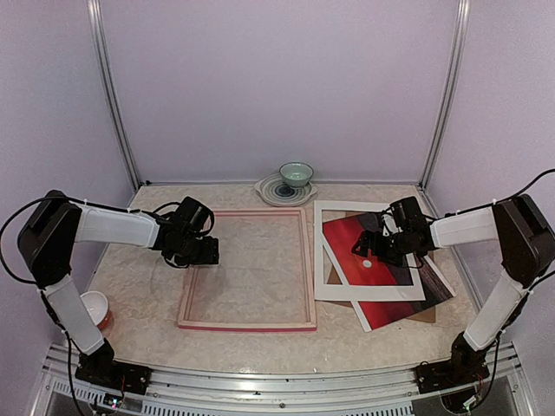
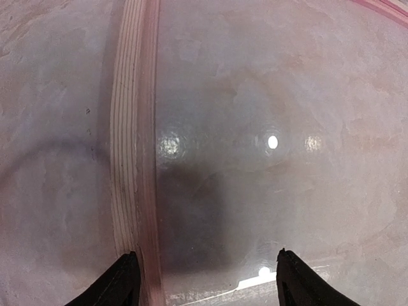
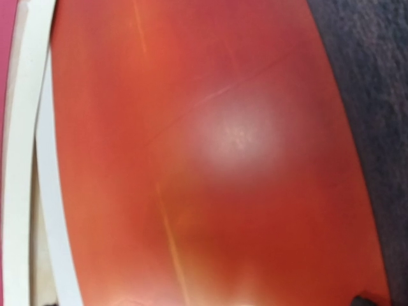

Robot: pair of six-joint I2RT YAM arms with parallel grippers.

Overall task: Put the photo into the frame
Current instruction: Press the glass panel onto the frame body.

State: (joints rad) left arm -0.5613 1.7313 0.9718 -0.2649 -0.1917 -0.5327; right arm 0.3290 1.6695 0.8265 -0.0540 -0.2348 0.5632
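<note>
Photo [image 1: 395,303] under white mat [image 1: 329,282], right of the frame [image 1: 247,326] on the table [image 1: 147,303].
Right fingers [image 1: 362,246] hover low over the print, wide open; left fingers [image 2: 118,287] stand apart over the frame's left rail.

**Nothing legible in any view**

No word, label, brand, number or sign can be read in the three views. The photo [image 1: 342,236] carries only colour, and the arm housings [image 1: 113,227] are too small and dark to show markings.
</note>
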